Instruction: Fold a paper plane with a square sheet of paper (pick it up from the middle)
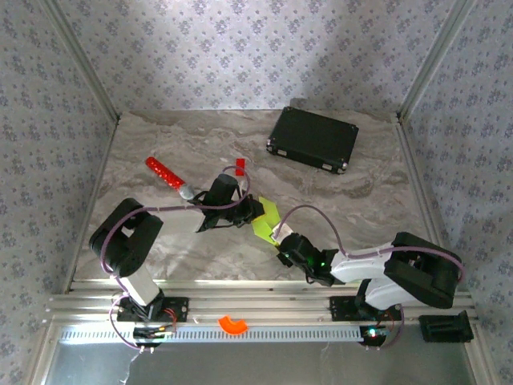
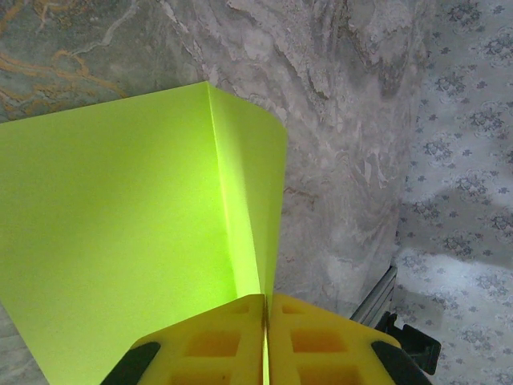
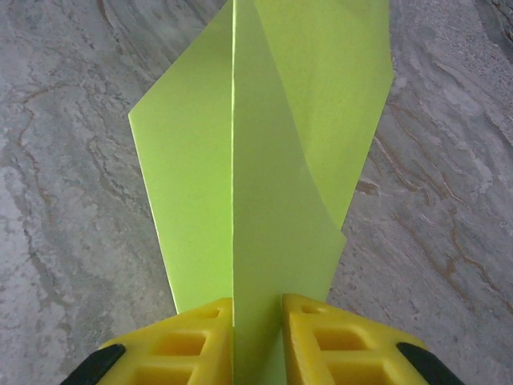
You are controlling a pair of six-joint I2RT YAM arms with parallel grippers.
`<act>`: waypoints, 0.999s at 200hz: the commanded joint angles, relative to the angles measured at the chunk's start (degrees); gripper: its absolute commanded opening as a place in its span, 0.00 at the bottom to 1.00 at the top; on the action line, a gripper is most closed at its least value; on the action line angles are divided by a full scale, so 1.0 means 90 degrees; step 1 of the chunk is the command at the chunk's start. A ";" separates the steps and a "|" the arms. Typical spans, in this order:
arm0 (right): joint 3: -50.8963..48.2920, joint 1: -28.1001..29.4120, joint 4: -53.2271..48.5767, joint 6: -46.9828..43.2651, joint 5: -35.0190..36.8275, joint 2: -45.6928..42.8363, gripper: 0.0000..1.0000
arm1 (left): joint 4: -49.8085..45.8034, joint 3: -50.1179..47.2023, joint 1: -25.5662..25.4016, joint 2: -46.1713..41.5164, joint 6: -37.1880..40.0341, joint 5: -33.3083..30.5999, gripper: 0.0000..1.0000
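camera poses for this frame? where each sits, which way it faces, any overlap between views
Top external: fixed above and behind the bases, looking down on the table; left arm and right arm show.
Left wrist: on the left arm, looking along the left tool, shut on the paper sheet; its fingers at bottom.
Right wrist: likewise along the right tool, sheet between its fingers, table beyond.
Shared: all three see the sheet.

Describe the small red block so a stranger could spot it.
Start at the black case at the table's far right and look left. The small red block lies there, toward the middle. Unlike the long red stick farther left, it is short and squarish.
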 commanded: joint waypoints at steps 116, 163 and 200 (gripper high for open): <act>-0.0011 -0.0474 0.0313 0.0836 -0.1076 0.0009 0.03 | -0.0541 -0.0086 0.0042 -0.0520 0.0037 -0.0794 0.37; 0.0192 -0.1042 0.0533 0.1036 -0.2116 0.0425 0.05 | -0.1139 -0.0468 0.0222 -0.1315 0.0027 -0.1517 0.47; 0.0356 -0.1170 0.0653 0.1319 -0.2522 0.0913 0.06 | -0.1272 -0.0583 0.0259 -0.1547 0.0052 -0.1578 0.47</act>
